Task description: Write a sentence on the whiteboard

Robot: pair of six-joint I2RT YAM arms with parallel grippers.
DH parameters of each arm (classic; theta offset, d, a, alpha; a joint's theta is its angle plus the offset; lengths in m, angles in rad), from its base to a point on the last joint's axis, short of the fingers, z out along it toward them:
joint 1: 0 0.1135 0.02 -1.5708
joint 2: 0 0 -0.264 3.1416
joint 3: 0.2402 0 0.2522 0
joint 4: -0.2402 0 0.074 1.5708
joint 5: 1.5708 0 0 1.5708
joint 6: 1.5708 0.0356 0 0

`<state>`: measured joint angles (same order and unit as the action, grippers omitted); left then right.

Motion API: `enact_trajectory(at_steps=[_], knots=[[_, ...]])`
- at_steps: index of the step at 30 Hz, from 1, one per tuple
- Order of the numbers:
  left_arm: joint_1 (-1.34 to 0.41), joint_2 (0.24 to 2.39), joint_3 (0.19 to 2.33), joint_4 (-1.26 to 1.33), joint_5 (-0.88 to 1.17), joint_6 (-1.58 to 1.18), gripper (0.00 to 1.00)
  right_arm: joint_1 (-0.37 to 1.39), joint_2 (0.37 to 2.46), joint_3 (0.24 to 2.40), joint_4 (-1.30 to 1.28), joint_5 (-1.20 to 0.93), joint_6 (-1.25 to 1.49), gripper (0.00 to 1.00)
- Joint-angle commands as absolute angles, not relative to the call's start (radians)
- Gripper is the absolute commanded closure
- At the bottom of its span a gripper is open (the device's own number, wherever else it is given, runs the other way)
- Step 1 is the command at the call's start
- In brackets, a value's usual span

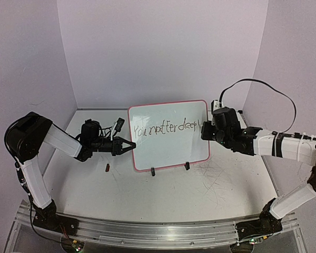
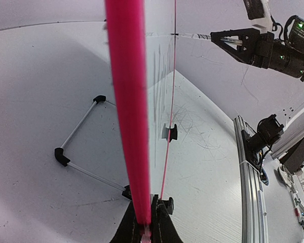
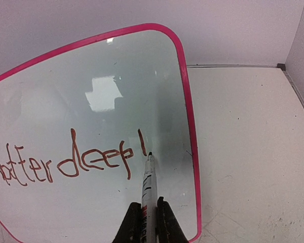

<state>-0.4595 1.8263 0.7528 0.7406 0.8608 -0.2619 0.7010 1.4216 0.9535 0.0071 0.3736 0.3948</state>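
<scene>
While the pink-rimmed white board (image 1: 168,150) is clamped by the left gripper (image 1: 129,146), the dark handwritten sentence (image 1: 166,128) is judged nearly complete — a white marker (image 3: 148,177) is held by the right gripper (image 3: 146,212).

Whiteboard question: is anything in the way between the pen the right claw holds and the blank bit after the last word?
Nothing visible. The right gripper holds the marker with its tip just right of the sentence, and the whiteboard is bare from there to its pink rim.
</scene>
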Motion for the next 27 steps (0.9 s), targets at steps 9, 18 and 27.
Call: enact_trajectory(at_steps=[9,18,27], knots=[[-0.472,1.822,0.774,0.689,0.777,-0.209,1.0,0.697,1.433,1.008,0.06,0.41,0.37,1.0],[-0.472,1.819,0.773,0.69,0.776,-0.209,1.0,0.696,1.442,1.002,0.067,0.406,0.372,1.0],[-0.472,1.822,0.774,0.689,0.776,-0.209,1.0,0.697,1.41,0.952,0.031,0.393,0.407,1.0]])
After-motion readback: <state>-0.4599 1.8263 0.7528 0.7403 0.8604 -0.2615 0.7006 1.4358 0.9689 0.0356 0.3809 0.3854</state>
